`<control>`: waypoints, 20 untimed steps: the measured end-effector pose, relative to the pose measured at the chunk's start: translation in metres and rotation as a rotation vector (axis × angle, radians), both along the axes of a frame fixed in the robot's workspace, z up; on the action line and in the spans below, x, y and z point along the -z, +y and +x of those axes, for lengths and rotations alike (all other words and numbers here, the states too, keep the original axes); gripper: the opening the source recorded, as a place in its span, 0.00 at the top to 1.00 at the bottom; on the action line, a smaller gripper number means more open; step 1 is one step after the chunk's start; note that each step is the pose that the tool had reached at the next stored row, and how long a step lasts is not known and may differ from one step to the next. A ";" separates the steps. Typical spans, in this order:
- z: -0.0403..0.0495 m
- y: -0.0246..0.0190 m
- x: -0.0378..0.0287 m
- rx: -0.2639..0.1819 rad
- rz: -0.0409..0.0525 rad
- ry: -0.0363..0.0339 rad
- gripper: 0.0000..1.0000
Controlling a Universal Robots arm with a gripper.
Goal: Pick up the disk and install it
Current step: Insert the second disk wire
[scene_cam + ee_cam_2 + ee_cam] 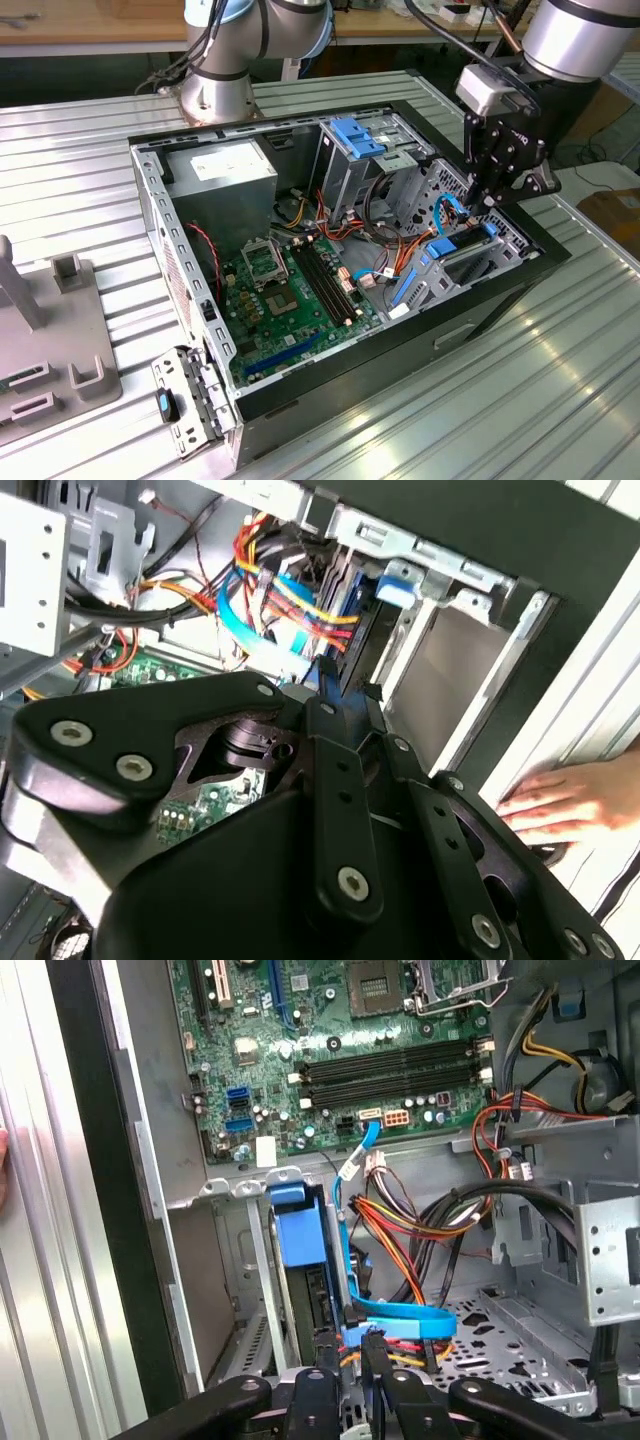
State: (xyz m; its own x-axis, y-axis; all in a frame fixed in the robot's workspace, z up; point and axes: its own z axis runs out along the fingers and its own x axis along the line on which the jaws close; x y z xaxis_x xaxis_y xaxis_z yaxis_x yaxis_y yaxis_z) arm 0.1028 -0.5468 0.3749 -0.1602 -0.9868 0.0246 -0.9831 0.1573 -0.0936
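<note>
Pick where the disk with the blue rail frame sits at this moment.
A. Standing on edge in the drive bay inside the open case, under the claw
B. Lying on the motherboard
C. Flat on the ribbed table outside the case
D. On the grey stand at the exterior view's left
A: the disk stands on edge in the bay of the computer case, with the claw directly above it.

Open black computer case (500,300): one
Green motherboard (290,300): one
Silver robot arm (585,35): one
Person's hand (565,805): one
</note>
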 end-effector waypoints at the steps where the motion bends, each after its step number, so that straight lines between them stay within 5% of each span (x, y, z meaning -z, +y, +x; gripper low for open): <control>1: -0.0003 0.0000 0.0013 0.000 -0.0032 -0.0001 0.76; 8: -0.0003 0.0001 0.0214 0.000 -0.0132 -0.0001 0.76; 20: -0.0003 0.0000 0.0223 0.000 -0.0134 0.0000 0.84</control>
